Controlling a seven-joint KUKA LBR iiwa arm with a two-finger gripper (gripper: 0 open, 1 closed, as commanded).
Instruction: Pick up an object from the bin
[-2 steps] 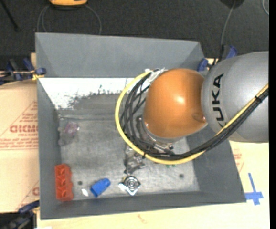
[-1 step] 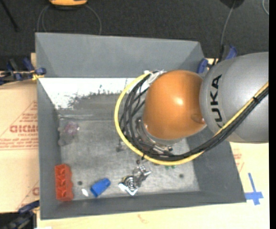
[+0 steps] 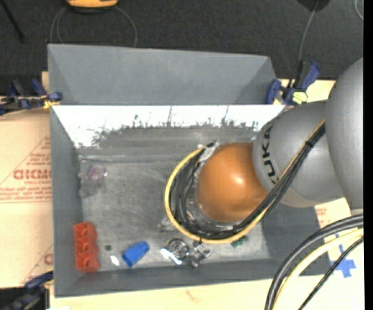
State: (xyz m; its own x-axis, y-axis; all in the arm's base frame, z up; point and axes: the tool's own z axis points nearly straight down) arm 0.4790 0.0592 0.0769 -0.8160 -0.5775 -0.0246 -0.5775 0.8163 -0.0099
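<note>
Clutter hugs the bin's (image 3: pixel 64 192) left and front walls: a pale, purplish clear lump (image 3: pixel 93 176) by the left wall, too faint to name; a red studded block (image 3: pixel 86 246) in the front-left corner; then a white scrap (image 3: pixel 115 260), a blue wedge-like piece (image 3: pixel 135 253) and a shiny tangled thing (image 3: pixel 186 250) along the front wall. Beside it the arm's orange cover (image 3: pixel 228 183) and cables hide the gripper, so I cannot tell its state. The shiny thing lies nearest, at the cover's front edge.
</note>
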